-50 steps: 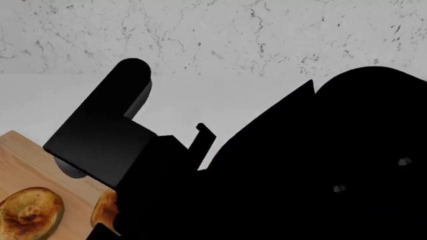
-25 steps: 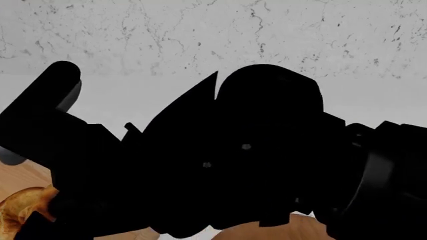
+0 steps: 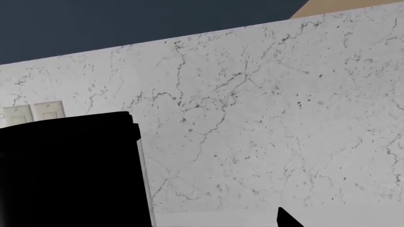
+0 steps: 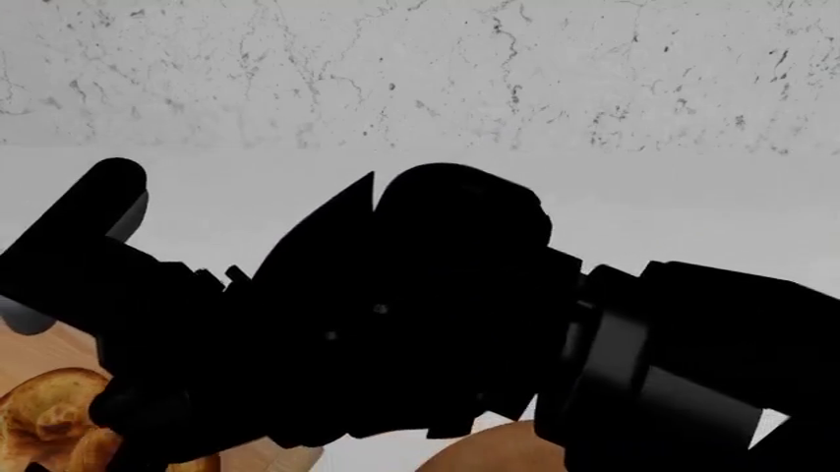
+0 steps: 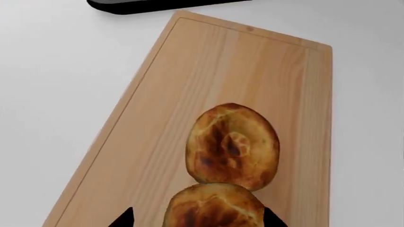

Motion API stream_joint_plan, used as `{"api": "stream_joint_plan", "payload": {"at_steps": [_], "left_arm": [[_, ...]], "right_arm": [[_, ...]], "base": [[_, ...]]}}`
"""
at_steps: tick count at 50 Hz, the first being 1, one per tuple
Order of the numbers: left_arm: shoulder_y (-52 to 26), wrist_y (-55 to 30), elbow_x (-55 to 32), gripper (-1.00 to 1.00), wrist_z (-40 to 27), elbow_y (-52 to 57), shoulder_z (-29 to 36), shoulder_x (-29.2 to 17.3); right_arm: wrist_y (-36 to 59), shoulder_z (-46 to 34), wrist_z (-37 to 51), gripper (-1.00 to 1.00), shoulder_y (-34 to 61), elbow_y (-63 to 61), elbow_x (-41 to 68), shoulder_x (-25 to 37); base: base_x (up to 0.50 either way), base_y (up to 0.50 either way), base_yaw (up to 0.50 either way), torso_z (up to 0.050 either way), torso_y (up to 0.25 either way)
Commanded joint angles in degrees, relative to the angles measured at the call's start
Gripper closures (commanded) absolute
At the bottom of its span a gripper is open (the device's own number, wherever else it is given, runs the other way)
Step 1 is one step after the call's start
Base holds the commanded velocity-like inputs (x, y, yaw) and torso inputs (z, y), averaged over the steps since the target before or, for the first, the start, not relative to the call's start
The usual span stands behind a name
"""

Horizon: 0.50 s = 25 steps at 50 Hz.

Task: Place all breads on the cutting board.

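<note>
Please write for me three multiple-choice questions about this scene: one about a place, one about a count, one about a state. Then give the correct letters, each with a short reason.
1. In the right wrist view, where does the far bread lie?
A. on the white counter
B. on the cutting board
C. on a grey plate

2. How many breads does the right wrist view show?
A. one
B. four
C. two

3. How is the near bread placed?
A. between the jaws of the right gripper
B. cut into halves
C. under a lid

Answers:
1 B: pale wood grain surrounds it on all sides.
2 C: one whole roll shows, and a second is cut off by the picture's edge.
3 A: a dark jaw tip shows on each side of it.
</note>
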Motion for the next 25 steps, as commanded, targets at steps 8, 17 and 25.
{"api": "stream_joint_plan", "payload": {"at_steps": [8, 17, 25], "left_arm": [[0.05, 0.32, 0.4, -1.0, 0.22, 0.11, 0.19, 0.17], [0.87, 0.1, -0.36, -1.0, -0.15, 0.41, -1.07, 0.54], [0.94, 0.28, -1.24, -1.0, -0.39, 0.37, -1.95, -0.08]], "right_arm": [[-0.52, -1.12, -2.15, -1.0, 0.66, 0.01, -3.45, -0.27], [1.63, 0.92, 3.39, -1.0, 3.69, -6.72, 0.97, 2.1], [1.71, 5.2, 12.98, -1.0, 6.01, -13.12, 10.76, 6.14]], "base": [[0.0, 0.0, 0.0, 0.0, 0.0], [0.0, 0.0, 0.0, 0.0, 0.0], [0.0, 0.0, 0.0, 0.0, 0.0]]}}
